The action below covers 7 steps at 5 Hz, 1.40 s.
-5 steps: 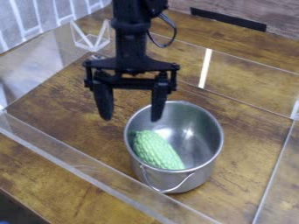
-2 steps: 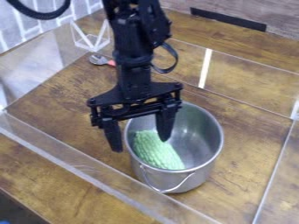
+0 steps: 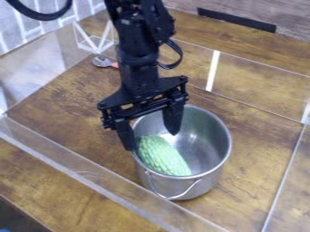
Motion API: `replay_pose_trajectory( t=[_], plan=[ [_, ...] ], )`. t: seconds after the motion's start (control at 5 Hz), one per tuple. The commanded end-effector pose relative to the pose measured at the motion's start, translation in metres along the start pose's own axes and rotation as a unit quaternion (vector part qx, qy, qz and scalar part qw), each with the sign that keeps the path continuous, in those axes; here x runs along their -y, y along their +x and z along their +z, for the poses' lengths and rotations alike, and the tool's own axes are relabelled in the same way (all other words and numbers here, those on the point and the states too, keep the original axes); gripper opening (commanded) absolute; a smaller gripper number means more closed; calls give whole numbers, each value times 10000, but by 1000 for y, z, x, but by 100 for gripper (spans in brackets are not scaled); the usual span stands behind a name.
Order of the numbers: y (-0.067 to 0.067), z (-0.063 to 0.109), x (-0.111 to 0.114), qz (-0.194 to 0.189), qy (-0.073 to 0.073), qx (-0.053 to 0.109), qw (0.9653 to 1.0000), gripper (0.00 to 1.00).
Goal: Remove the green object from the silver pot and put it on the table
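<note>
The silver pot (image 3: 222, 136) stands on the dark wood table (image 3: 54, 118), its thin wire handle hanging down at the front. Inside it, against the left wall, lies the green object (image 3: 164, 156), a bumpy light-green oblong. My black gripper (image 3: 152, 133) points straight down over the pot's left half and is open, with nothing between its fingers. One fingertip (image 3: 129, 141) hangs at the pot's left rim and the other sits over the inside, just behind the green object. I cannot tell whether either finger touches the pot.
Clear acrylic walls ring the table, with a low front wall (image 3: 72, 172) and an upright panel (image 3: 215, 71) behind the pot. A small reddish item (image 3: 104, 62) lies behind the arm at the back left.
The gripper has rolled about its vertical axis and come down toward the pot, so its fingers now straddle the green object's far end. The pot and green object have not moved.
</note>
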<state>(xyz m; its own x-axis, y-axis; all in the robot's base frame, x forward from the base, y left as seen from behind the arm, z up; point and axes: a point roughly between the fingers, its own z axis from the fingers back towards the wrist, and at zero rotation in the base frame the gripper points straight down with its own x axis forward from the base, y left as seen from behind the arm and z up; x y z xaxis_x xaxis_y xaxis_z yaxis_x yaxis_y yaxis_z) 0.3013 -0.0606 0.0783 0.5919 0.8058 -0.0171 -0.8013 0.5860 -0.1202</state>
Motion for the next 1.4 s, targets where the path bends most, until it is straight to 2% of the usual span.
replay_pose_trajectory(
  t=[0.0, 0.2, 0.4, 0.8, 1.2],
  plan=[
    [1, 5, 23, 78, -279, 149, 9995, 100],
    [3, 18, 23, 449, -330, 219, 9982, 0],
    [7, 32, 20, 680, -401, 291, 9965, 100],
    [5, 16, 6, 844, -539, 359, 9943, 100],
    [-9, 27, 6, 1350, -554, 513, 9880, 100]
  ],
)
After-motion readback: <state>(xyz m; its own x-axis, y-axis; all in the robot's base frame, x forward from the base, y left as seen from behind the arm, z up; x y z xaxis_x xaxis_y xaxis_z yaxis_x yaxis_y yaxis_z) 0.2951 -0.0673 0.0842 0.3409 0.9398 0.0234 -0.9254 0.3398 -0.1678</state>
